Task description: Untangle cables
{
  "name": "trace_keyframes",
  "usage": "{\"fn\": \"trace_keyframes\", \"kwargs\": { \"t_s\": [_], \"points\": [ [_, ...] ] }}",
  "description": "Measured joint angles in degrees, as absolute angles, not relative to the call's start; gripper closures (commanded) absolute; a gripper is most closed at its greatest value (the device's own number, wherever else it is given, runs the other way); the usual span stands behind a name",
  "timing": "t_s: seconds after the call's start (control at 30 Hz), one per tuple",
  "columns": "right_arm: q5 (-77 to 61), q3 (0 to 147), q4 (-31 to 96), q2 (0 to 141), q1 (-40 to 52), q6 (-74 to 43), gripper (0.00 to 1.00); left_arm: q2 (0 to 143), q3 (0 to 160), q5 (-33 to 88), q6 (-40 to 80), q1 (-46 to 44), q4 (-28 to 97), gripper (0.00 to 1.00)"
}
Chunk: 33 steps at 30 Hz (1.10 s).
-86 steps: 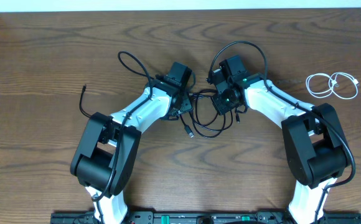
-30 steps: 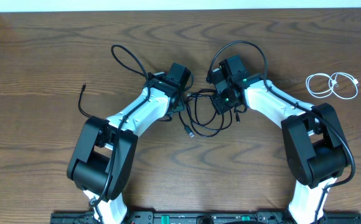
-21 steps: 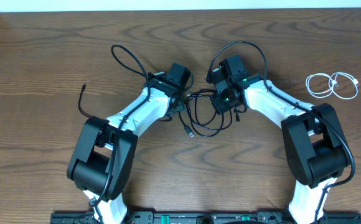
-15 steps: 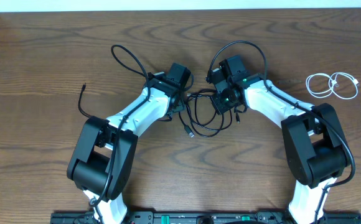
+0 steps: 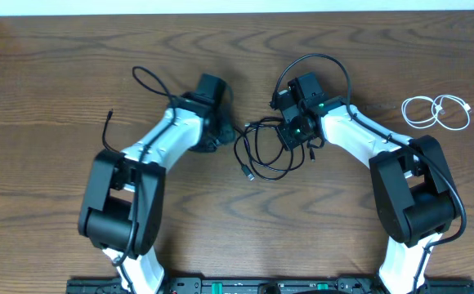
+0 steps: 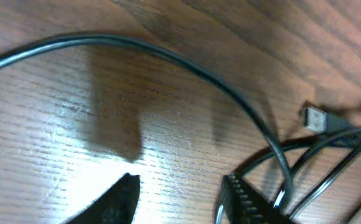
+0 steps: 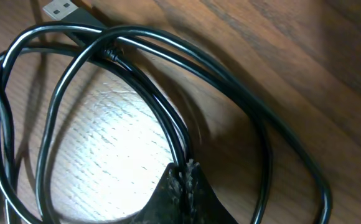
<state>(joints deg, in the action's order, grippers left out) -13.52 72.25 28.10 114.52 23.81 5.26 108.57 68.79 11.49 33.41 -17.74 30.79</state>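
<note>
The right fingers (image 7: 182,194) pinch the tangled black cables (image 7: 113,53) mid-tabletop (image 5: 57,65). The left fingers (image 6: 115,198) stand apart, holding nothing. A white cable (image 5: 437,112) lies near the right edge.

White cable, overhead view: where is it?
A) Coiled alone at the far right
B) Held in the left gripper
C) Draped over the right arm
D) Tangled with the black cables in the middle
A: the white cable lies coiled by itself at the far right, well apart from the black cables in the middle.
</note>
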Motion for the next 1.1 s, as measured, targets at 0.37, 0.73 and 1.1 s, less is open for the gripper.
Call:
{"fn": "trace_keyframes", "kwargs": {
  "t_s": [0.37, 0.73, 1.1],
  "points": [
    [-21.7, 72.3, 28.0, 114.2, 23.7, 5.3, 0.99, 108.6, 68.8, 31.9, 23.0, -9.5, 30.8, 0.39],
    [-27.9, 73.4, 27.4, 102.0, 22.7, 5.3, 0.99, 108.6, 68.8, 49.5, 16.5, -8.8, 28.7, 0.27],
    [-27.6, 73.6, 27.6, 96.0, 22.7, 5.3, 0.99, 108.6, 68.8, 52.2, 16.2, -8.8, 27.0, 0.26]
  ]
}}
